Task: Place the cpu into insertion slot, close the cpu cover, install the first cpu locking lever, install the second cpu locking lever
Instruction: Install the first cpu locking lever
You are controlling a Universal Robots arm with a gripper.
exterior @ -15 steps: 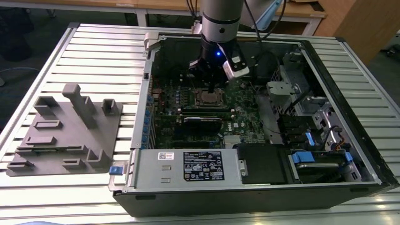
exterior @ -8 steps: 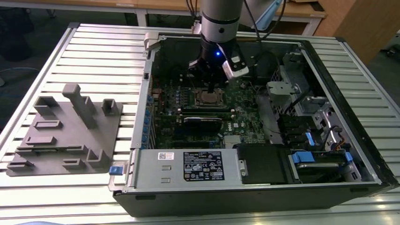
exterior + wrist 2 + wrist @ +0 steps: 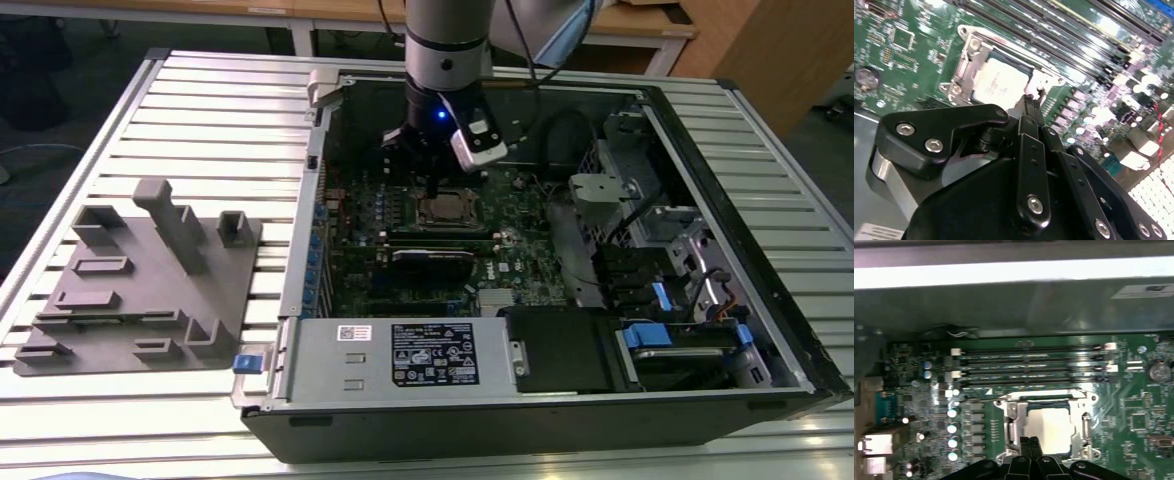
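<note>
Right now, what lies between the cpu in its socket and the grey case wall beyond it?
Four long black memory slots run across the green motherboard between the cpu and the case wall, seen in the first wrist view.

Crowded case, open counter beside it

At the exterior view's centre the claw [image 3: 434,188] hangs just above the cpu [image 3: 447,211]. Cables [image 3: 567,135] and a drive cage [image 3: 627,150] crowd the right, a black card [image 3: 430,257] lies just below, and the slatted counter [image 3: 214,110] at upper left is open.
</note>
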